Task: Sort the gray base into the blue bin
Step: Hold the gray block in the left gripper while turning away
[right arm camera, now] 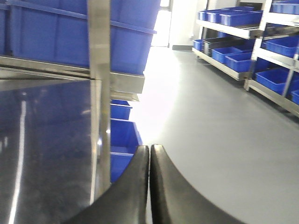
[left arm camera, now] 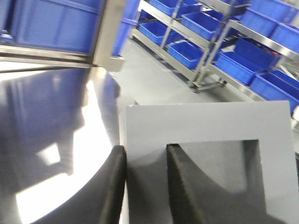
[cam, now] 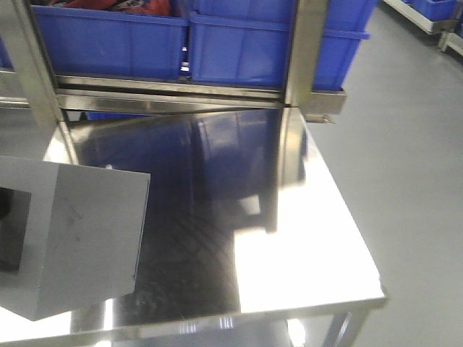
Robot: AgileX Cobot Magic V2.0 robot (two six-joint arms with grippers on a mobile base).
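- The gray base [cam: 72, 238] is in the left gripper [left arm camera: 145, 149], over the front-left corner of the steel table [cam: 311, 238]. It is lifted clear of the top.
- The left jaws pinch one wall of the block. One black finger [left arm camera: 112, 186] lies against the outer side and the other stands inside the recessed window.
- The right gripper [right arm camera: 150, 148] hangs just off the table's right edge, its jaws pressed together on nothing.
- I judge the step in hand to be the carry to the blue bin [cam: 239, 54]. It stands off to the right, away from the table.
- To do it well:
  - Raise the block above the bin's rim before setting it in.
  - Hold the pinch firm, since only one wall is gripped and the block's weight hangs to one side.
  - Let go low inside the bin, not from a height.
- Direction: the windowed face turns toward the table's left side and the wrist camera, and a plain face turns toward the right edge.
- Long axis: none is evident, as the faces look near square.
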